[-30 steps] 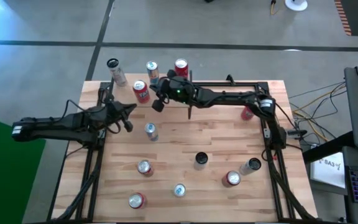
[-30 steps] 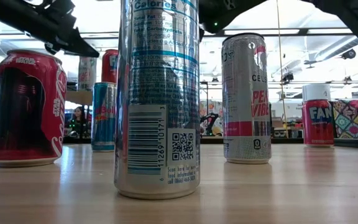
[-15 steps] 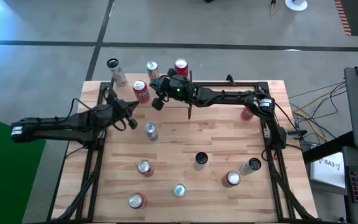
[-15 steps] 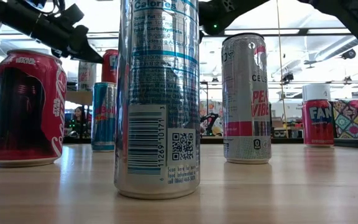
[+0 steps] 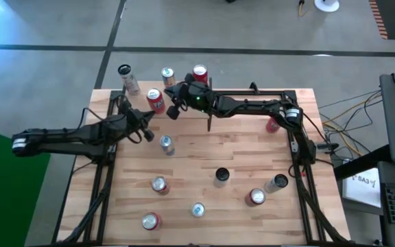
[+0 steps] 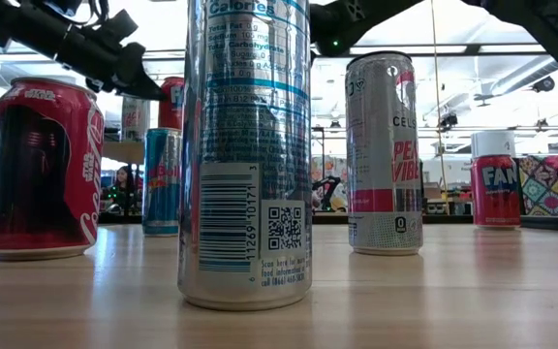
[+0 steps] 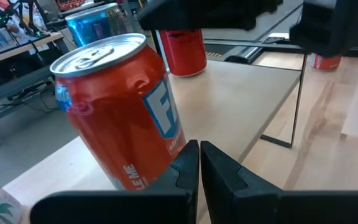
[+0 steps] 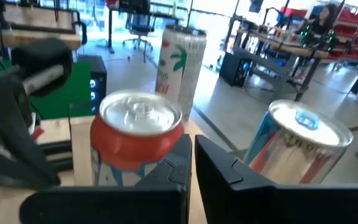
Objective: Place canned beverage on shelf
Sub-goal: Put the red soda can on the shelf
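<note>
Still unheld: red can (image 7: 120, 109) (tilted)

L arm reached in from frame left, left gripper (image 5: 148, 134) shut, mid-left. R arm stretched across top, right gripper (image 5: 173, 112) shut, upper centre.

1. Left arm (image 5: 74, 139): matte black, slender jointed segments; a pale grey-white patch at its outer end; thin black cables looped along the forearm.
2. Right arm (image 5: 252, 106): same black finish, long straight links; a small green light glowing on the wrist housing; a red and white spot at the joint by the frame.
3. Left claw (image 7: 199, 163): two flat black fingers with angular, stepped inner edges.
4. Right claw (image 8: 191, 163): matching pair of black fingers above a broad black wrist block.
</note>
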### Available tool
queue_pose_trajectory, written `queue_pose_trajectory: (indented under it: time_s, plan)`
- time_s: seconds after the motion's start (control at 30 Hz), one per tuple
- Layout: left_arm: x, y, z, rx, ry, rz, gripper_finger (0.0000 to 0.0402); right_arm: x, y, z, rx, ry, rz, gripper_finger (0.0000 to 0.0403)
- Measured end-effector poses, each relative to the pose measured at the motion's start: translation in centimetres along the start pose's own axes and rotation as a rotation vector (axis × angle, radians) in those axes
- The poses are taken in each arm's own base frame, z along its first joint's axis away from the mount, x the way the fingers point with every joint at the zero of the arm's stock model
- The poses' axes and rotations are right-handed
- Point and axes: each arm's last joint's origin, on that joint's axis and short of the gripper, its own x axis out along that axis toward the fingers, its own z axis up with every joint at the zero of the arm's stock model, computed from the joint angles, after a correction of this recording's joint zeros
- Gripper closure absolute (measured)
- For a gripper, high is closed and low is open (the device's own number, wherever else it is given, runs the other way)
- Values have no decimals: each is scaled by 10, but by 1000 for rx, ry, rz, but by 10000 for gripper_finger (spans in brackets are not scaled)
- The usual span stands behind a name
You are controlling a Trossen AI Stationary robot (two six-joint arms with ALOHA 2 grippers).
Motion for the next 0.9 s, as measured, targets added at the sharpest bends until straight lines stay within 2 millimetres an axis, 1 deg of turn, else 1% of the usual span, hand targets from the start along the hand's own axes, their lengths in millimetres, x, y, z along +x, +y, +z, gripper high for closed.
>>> queue_pose_trajectory:
  time_s: [0.23,0.4,0.63,0.83,0.9]
  plan:
    - [2,-2,-1,4,8,0,402,1,-3,0,1,-17,-3,390]
    - [0,0,1,-11,-8,1,401,0,-2,-7,-3,4,0,390]
    - [-3,2,2,-17,-17,1,402,-1,0,-24,20,8,0,390]
    - [-3,2,2,-14,-16,3,402,-1,-2,-25,18,-24,-7,390]
    - [-3,2,2,-14,-16,4,401,-1,-1,-27,27,-29,15,390]
